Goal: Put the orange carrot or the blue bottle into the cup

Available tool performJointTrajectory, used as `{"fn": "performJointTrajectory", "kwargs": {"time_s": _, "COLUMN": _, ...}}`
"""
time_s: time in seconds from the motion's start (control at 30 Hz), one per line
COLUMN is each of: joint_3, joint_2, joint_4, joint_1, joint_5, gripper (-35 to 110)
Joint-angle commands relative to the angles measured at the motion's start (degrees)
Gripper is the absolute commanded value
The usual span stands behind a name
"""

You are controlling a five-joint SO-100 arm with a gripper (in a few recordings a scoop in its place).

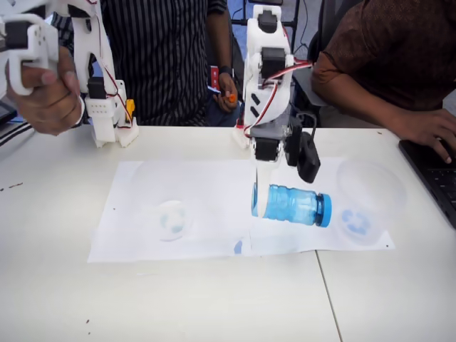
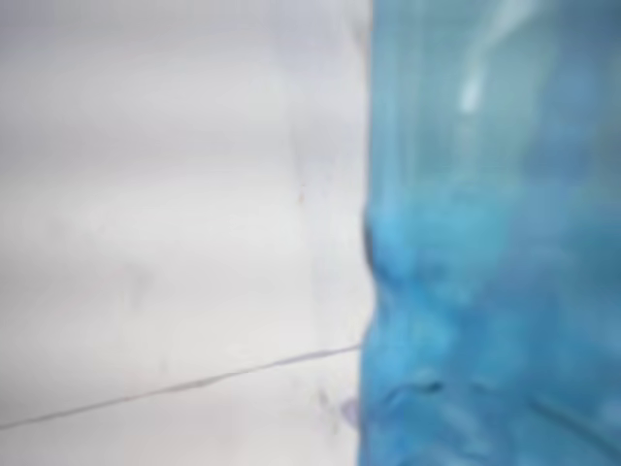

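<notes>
- Wrist view: blue bottle [image 2: 495, 233] blurred, right up against the lens; white paper [image 2: 175, 194] beside it
- Fixed view: blue bottle [image 1: 293, 204] lying sideways over the paper [image 1: 206, 214], cap toward the cup [image 1: 370, 199] at right; gripper [image 1: 261, 187] down at its left end, apparently clamped on it
- Second clear cup [image 1: 171, 214] left on paper; people behind the table [image 1: 71, 299]

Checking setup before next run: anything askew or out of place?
Blue bottle hangs sideways at the gripper, cap toward the cup at right in the fixed view. A person behind holds something small and orange, off the table. Nothing spilled.
</notes>
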Motion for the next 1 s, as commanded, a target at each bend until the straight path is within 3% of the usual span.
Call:
{"fn": "performJointTrajectory", "kwargs": {"time_s": 0.0, "joint_3": -11.2, "joint_2": 11.2, "joint_4": 3.9, "joint_1": -2.8, "joint_5": 1.6, "gripper": 17}}
{"fn": "performJointTrajectory", "kwargs": {"time_s": 0.37, "joint_3": -24.3, "joint_2": 10.9, "joint_4": 12.0, "joint_1": -10.0, "joint_5": 1.0, "gripper": 17}}
{"fn": "performJointTrajectory", "kwargs": {"time_s": 0.97, "joint_3": -25.2, "joint_2": 10.8, "joint_4": 11.2, "joint_1": -25.1, "joint_5": 0.8, "gripper": 17}}
